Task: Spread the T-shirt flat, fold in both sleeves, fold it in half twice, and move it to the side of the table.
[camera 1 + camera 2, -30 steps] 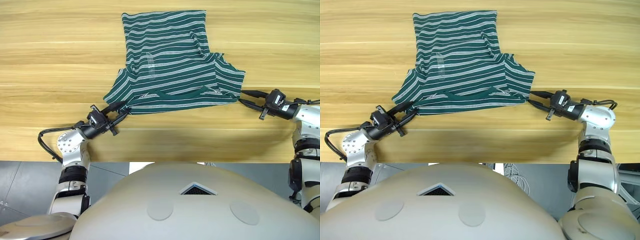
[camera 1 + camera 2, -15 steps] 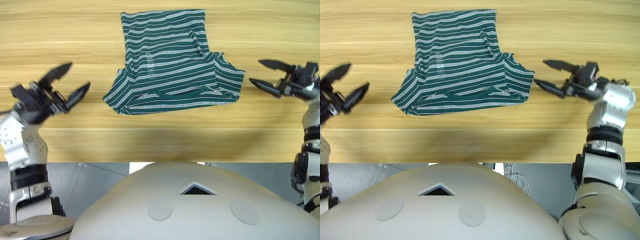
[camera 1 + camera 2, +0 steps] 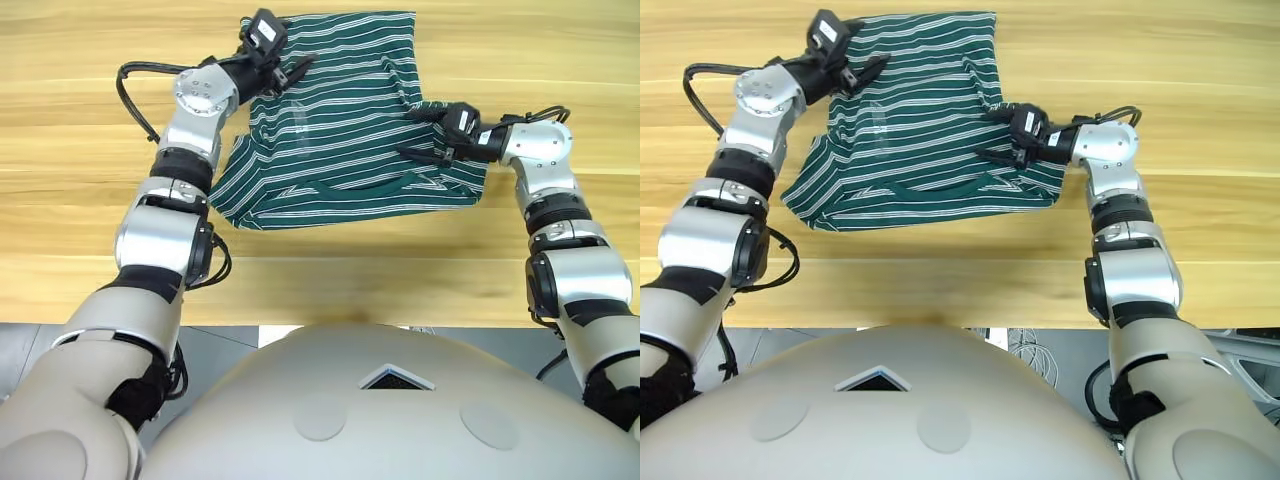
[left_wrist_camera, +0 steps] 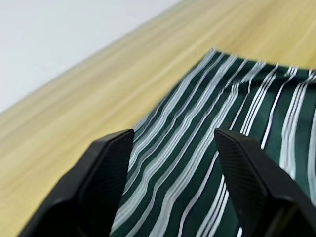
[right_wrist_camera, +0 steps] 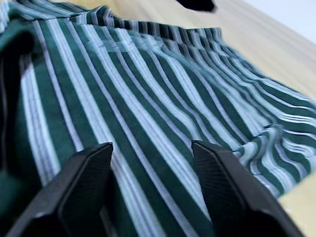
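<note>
Well, my left claw (image 3: 292, 75) hung over the upper-left corner of the striped T-shirt (image 3: 340, 120), fingers spread apart with nothing between them. My right claw (image 3: 408, 134) sat over the shirt's right-hand part near centre frame, likewise gaping and empty (its fingers pointed left along the stripes). The shirt lay rumpled in the upper middle of the wooden table (image 3: 80, 200), its near edge bunched.

Left hand (image 3: 288, 75) moved to T-shirt (image 3: 330, 165) far corner; right hand (image 3: 414, 133) onto its right side.
</note>
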